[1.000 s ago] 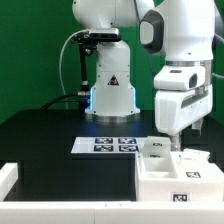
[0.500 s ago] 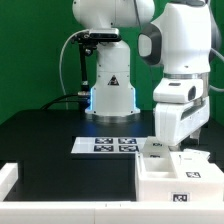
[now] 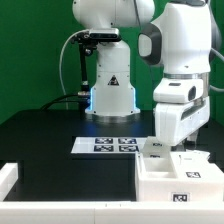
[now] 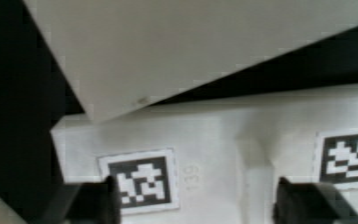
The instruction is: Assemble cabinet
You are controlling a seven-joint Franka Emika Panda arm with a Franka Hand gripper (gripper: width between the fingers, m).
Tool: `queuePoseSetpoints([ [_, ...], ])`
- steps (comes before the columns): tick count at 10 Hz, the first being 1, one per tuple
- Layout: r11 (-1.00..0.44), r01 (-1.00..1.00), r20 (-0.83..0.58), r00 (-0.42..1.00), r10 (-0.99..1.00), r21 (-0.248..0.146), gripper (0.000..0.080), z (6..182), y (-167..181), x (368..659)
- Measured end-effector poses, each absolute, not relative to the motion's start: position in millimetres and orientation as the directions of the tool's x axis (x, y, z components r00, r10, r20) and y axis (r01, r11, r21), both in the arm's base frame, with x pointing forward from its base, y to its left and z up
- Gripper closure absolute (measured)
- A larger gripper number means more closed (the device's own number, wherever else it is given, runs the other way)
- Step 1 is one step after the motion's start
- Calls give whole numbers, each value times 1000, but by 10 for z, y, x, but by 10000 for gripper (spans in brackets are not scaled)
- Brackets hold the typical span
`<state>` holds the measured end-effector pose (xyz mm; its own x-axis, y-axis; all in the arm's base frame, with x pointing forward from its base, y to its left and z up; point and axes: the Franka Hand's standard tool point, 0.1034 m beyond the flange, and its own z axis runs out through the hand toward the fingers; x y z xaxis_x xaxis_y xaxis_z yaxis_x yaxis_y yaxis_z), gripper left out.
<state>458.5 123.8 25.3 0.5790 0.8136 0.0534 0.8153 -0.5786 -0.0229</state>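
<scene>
Exterior view: gripper (image 3: 172,146) partly open, empty, just behind back edge of cabinet; likely stiff, light, slippery plastic; grasp a thin wall.

White arm (image 3: 185,45) at the exterior view's right, wrist pointing straight down, gripper (image 3: 174,146) low, fingers (image 4: 87,203) partly open and closing

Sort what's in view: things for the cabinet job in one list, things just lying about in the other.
Job: cabinet; tagged panel; tool, open above them.
Lying about: marker board; white rail at the table edge.
</scene>
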Motion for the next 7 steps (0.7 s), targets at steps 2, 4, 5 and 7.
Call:
queuePoseSetpoints([
  [2,-579,815,53,579,814,-23,691,253,1238,4585],
  [4,-579,815,54,579,814,-23,746,254,1238,4587],
  [5,-579,815,54,579,814,-23,746,255,1238,4588],
  [7,-610,792,55,610,791,-24,746,273,1258,4586],
])
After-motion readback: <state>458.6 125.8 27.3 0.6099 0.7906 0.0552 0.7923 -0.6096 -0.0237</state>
